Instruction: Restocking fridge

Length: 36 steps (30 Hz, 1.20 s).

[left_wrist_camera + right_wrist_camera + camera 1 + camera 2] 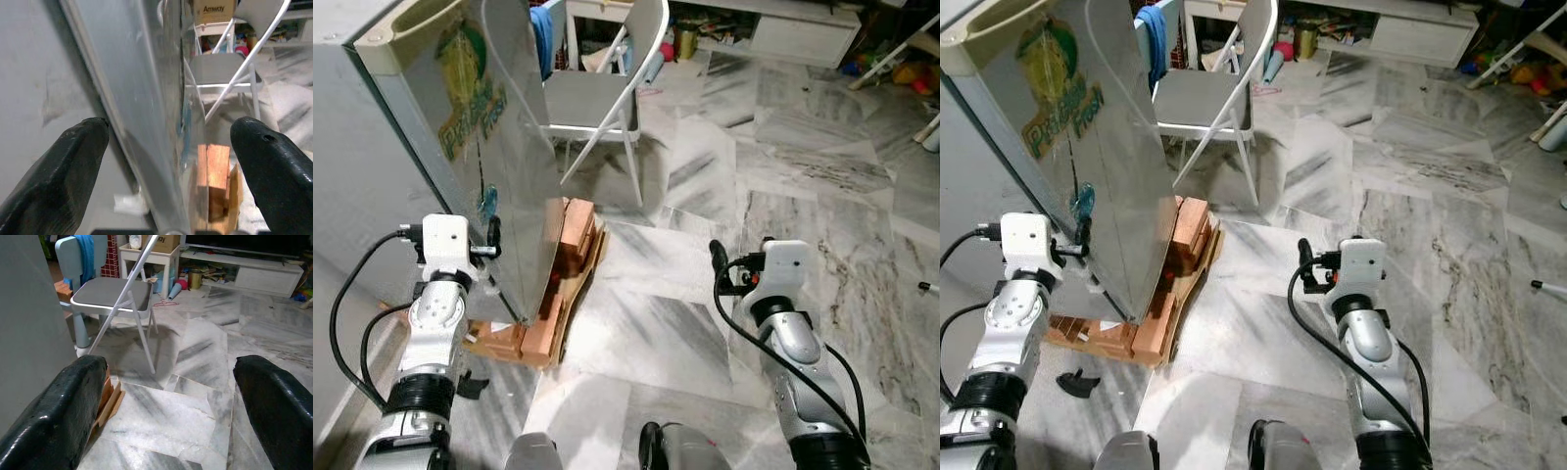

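Standing on a stack of orange-brown wooden blocks (570, 257), the tall silver metal fridge (494, 147) shows a smooth, glossy door with a green-yellow sticker. Left hand (168, 161) — fingers spread wide — straddles the door's edge. Right hand (168, 401), equally open, hangs empty over veined grey marble floor (783, 186) near a grey folding metal chair (597, 93).

We read "Amway" on a cardboard box (213, 11); the green lettering on the fridge door (1062, 116) stayed unreadable.
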### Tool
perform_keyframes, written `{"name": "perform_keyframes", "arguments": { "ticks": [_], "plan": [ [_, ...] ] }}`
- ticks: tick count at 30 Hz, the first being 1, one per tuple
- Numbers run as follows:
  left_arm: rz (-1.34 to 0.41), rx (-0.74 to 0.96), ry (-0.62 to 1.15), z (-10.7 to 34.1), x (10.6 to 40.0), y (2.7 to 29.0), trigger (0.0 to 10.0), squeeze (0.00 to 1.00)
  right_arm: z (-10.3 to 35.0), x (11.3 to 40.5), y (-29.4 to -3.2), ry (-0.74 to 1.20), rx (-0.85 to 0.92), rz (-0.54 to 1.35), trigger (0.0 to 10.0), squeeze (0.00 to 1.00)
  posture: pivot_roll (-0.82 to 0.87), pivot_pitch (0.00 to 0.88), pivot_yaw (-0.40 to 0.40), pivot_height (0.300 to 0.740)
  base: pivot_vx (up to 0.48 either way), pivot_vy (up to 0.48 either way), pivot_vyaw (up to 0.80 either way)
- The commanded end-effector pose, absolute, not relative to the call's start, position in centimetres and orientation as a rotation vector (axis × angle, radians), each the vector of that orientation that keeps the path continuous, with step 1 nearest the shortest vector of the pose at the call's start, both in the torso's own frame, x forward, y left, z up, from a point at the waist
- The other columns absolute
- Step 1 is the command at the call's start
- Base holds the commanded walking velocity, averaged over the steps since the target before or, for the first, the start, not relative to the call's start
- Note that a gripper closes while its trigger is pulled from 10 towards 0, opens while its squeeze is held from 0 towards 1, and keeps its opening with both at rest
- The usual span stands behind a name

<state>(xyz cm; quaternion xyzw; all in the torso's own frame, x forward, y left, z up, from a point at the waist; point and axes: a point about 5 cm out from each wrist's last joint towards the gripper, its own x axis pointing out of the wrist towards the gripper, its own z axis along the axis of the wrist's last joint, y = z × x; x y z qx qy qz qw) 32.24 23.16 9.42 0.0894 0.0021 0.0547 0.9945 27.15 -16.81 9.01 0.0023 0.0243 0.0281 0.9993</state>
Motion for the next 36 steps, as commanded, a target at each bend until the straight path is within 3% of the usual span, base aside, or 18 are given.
{"name": "perform_keyframes", "arguments": {
  "ticks": [1, 13, 29, 34, 36],
  "plan": [
    [0.113, 0.169, 0.004, 9.6, 32.7, 23.3, 10.0, 0.00, 9.1, 26.8, -16.8, 0.051, 0.004, 0.051, 10.0, 0.00, 0.01, 0.124, -0.037, 0.740, 0.000, 0.000, 0.00],
    [0.133, 0.169, 0.016, 10.3, 34.8, 22.6, 10.0, 0.00, 9.0, 26.6, -17.2, 0.064, 0.003, 0.030, 10.0, 0.00, -0.01, 0.134, -0.038, 0.740, 0.000, 0.000, 0.00],
    [0.203, 0.197, 0.026, 10.7, 35.4, 23.1, 10.0, 0.00, 8.9, 26.0, -17.2, 0.082, -0.005, 0.035, 10.0, 0.00, -0.02, 0.136, -0.035, 0.740, 0.000, 0.000, 0.00],
    [0.099, 0.144, 0.013, 10.8, 35.7, 21.6, 10.0, 0.00, 8.6, 25.6, -17.4, 0.099, -0.007, 0.030, 10.0, 0.00, -0.02, 0.139, -0.031, 0.740, 0.000, 0.000, 0.00],
    [-0.051, 0.165, -0.026, 11.1, 36.0, 18.9, 10.0, 0.00, 8.4, 25.4, -17.6, 0.114, -0.010, 0.020, 10.0, 0.00, -0.02, 0.144, -0.031, 0.740, 0.000, 0.000, 0.00]
  ]
}}
